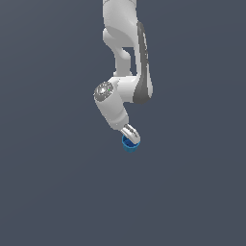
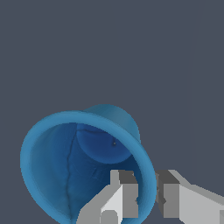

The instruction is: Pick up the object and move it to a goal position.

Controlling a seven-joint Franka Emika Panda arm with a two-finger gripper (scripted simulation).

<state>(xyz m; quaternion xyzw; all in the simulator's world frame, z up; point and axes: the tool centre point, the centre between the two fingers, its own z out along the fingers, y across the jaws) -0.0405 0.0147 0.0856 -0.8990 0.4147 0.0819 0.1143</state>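
Note:
The small bright blue cup (image 1: 129,145) sits just under the white arm's gripper (image 1: 131,137) in the exterior view. In the wrist view the cup (image 2: 65,166) takes up the lower left of the frame, with its darker hollow inside facing the camera. The gripper (image 2: 147,192) straddles the cup's rim. One finger (image 2: 124,194) is inside the cup and the other finger (image 2: 171,197) is outside, and both press against the wall. The gripper is shut on the cup's rim. I cannot tell whether the cup rests on the floor or is lifted.
A plain dark grey surface (image 1: 48,192) surrounds the arm on all sides. The arm's links (image 1: 129,72) hang down from the top of the exterior view. No other objects show.

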